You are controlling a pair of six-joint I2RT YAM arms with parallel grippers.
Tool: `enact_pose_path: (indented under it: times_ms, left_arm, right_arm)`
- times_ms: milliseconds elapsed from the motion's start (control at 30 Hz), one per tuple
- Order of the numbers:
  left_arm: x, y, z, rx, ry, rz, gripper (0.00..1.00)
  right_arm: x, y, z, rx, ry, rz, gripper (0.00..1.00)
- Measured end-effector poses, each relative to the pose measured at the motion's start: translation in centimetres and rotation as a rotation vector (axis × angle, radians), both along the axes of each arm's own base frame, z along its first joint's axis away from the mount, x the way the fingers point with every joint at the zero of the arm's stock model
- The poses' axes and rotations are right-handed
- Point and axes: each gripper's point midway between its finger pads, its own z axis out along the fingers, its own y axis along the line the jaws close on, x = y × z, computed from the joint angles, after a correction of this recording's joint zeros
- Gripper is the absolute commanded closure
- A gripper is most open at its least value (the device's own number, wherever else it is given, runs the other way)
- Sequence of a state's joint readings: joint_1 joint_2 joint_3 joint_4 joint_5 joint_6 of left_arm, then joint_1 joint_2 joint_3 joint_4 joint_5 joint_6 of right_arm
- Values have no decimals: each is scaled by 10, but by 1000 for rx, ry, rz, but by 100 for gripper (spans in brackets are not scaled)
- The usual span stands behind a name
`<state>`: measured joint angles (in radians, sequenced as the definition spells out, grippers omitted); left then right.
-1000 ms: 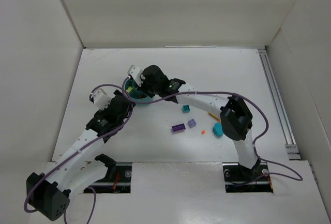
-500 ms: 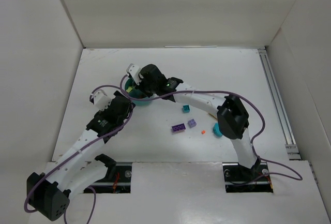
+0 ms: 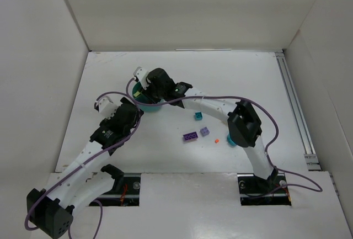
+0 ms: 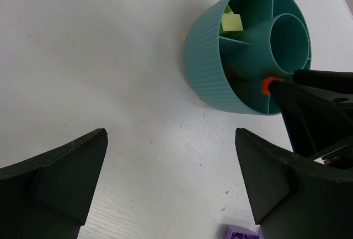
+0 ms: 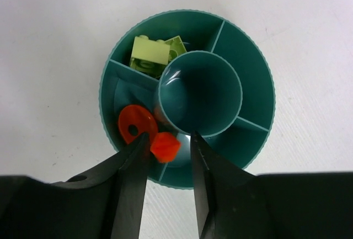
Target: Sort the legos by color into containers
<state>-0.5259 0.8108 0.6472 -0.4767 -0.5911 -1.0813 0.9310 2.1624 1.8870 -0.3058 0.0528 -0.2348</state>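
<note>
Above the teal dish [image 5: 248, 57] the right pincer [image 5: 169, 138] stands slightly parted, orange brick [image 5: 165, 146] between, touching one side only; left pincer [image 4: 170, 137] wide open, empty

The right gripper [image 5: 169, 139], fingers [image 5: 129, 184] slightly parted around 1 small orange lego [image 5: 164, 147], over the teal dish [image 5: 253, 84] holding lime pieces [image 5: 149, 54] and 1 orange ring [image 5: 135, 124].

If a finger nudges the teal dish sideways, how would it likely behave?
The teal dish looks like thin moulded plastic, probably light and stiff. Wide for its height, it would likely slide on the smooth table rather than tip. Its ribbed wall may aid grip.
</note>
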Motion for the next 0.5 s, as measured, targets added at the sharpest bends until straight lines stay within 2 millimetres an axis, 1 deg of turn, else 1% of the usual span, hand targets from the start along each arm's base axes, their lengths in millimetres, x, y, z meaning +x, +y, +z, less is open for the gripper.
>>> enact_pose_path:
  times_ms: [67, 100, 133, 400, 433, 500]
  left_arm:
    - [0, 0, 1, -1, -3, 0, 0]
    - [0, 0, 1, -2, -3, 0, 0]
    - [0, 0, 1, -2, -4, 0, 0]
    - [0, -2, 1, -4, -1, -14, 0]
    - [0, -3, 1, -4, -2, -20, 0]
    - [1, -6, 2, -3, -7, -44, 0]
  right_arm:
    - [0, 1, -2, 0, 5, -1, 54]
    - [0, 0, -3, -2, 6, -1, 54]
    - [0, 0, -3, -3, 7, -1, 50]
    - [-2, 1, -4, 1, 11, 6, 48]
    - [-3, 0, -4, -1, 13, 7, 47]
    - [-6, -5, -4, -9, 14, 4, 40]
